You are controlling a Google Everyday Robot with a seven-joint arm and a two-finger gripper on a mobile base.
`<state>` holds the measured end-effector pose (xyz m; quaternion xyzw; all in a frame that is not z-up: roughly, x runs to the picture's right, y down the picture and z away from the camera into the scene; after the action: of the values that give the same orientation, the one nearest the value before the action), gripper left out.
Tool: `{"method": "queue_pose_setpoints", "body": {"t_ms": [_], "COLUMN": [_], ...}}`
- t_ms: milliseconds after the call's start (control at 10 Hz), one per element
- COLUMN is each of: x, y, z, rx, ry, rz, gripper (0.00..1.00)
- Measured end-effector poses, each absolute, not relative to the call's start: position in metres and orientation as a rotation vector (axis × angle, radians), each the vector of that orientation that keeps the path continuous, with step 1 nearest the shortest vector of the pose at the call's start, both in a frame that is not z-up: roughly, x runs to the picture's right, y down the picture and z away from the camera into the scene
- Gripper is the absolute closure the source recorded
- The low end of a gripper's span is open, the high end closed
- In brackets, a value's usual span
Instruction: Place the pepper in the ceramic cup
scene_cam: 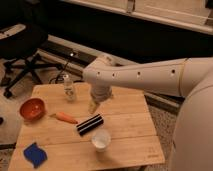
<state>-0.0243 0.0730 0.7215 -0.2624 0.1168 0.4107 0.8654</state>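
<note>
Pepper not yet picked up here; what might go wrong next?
The gripper hangs over the table, right of the pepper and apart from it. Descending for the pepper, it may nudge the black cylinder lying close by, which could roll into the ceramic cup. The clear bottle stands just behind the reach path and might tip.

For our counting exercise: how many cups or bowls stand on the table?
2: the orange bowl at the left edge, the ceramic cup near the front. The gripper hangs above the middle.
</note>
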Motion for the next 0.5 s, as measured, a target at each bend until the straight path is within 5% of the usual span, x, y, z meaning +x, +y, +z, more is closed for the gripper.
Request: {"method": "queue_pose_setpoints", "body": {"t_ms": [500], "x": [-0.037], "y": [0.059], "z": [0.724], "rx": [-0.503], "ry": [0.179], "rz": [0.81], "gripper": [0.2]}}
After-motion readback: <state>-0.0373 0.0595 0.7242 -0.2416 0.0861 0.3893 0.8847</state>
